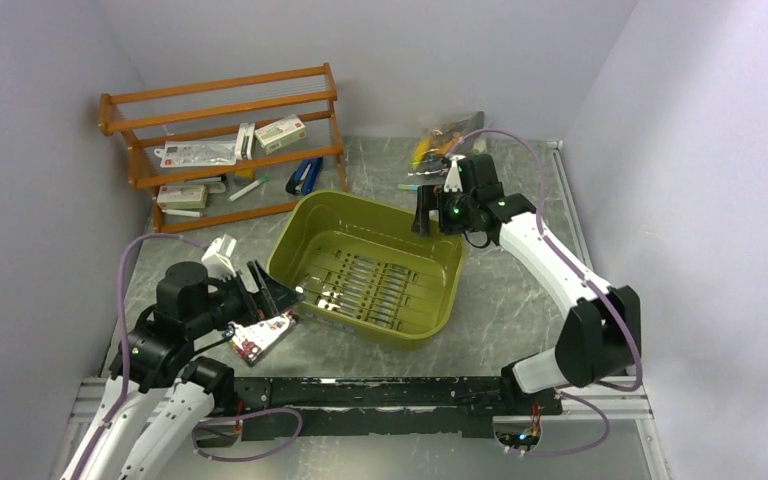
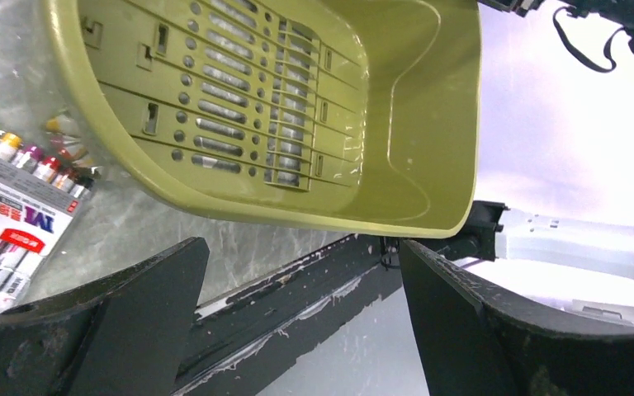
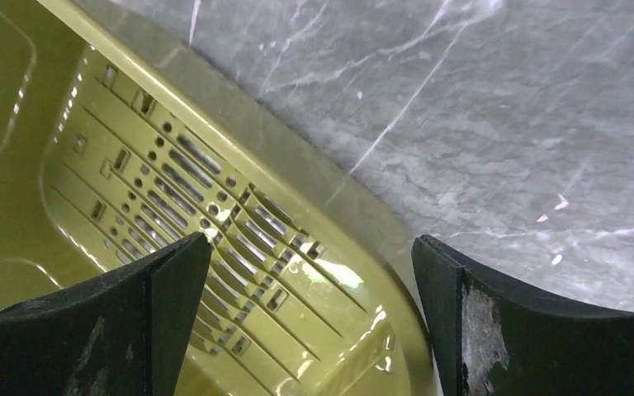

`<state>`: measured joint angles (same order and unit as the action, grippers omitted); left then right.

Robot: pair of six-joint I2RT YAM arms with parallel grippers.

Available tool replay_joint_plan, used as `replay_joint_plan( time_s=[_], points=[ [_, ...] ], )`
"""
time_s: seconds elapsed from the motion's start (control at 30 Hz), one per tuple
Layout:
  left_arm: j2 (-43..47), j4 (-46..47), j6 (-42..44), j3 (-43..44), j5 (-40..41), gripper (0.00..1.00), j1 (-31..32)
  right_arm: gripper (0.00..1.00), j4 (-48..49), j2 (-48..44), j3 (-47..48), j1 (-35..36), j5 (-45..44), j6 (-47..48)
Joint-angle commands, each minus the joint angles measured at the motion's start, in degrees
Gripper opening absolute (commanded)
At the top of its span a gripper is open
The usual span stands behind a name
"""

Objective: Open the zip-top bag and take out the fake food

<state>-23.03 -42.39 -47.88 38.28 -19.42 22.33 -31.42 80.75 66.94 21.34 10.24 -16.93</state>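
Note:
The zip-top bag (image 1: 442, 138) lies at the back of the table, clear and crinkled, with yellow and orange fake food showing through it. My right wrist hides part of it. My right gripper (image 1: 423, 218) is open and empty, in front of the bag, over the far right rim of the olive basin (image 1: 380, 265). In the right wrist view the gripper (image 3: 309, 322) hangs above the basin's rim (image 3: 355, 247). My left gripper (image 1: 278, 290) is open and empty at the basin's near left side. In the left wrist view (image 2: 301, 318) nothing lies between its fingers.
An orange wooden rack (image 1: 225, 140) with packets and a blue tool stands at the back left. A packet of markers (image 1: 260, 335) lies by my left gripper and shows in the left wrist view (image 2: 16, 223). A black rail (image 1: 380, 395) runs along the near edge.

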Motion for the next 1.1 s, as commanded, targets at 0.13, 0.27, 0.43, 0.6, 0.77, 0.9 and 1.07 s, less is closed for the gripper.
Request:
replay_joint_plan(
  time_s=[0.13,0.27,0.43,0.6,0.77,0.9,1.07],
  points=[
    [-5.5,15.5,-3.1,-5.4,-5.9,0.99,0.3,0.93,-0.4,-1.7,-5.1,0.5,9.3,3.6],
    [-12.8,20.1,-2.0,-3.5,-1.8,0.99,0.3,0.90,1.3,-6.8,-11.3,0.7,13.7,0.7],
    [-21.3,18.9,1.7,3.2,5.2,0.99,0.3,0.88,3.8,-11.8,-18.0,2.0,19.5,-3.0],
    [-29.0,15.6,4.9,8.8,13.8,0.99,0.3,0.88,9.7,-13.9,-22.3,7.5,21.9,-9.6],
    [-33.5,14.1,7.7,13.3,15.3,0.99,0.2,0.87,12.6,-14.3,-23.5,15.7,16.3,-14.6],
    [-33.1,11.6,8.0,13.0,17.3,0.99,0.2,0.86,12.9,-14.9,-23.7,18.8,12.6,-16.6],
    [-31.9,11.2,11.6,12.6,21.0,0.99,0.2,0.87,17.9,-13.0,-24.2,22.7,13.1,-20.4]
  ],
)
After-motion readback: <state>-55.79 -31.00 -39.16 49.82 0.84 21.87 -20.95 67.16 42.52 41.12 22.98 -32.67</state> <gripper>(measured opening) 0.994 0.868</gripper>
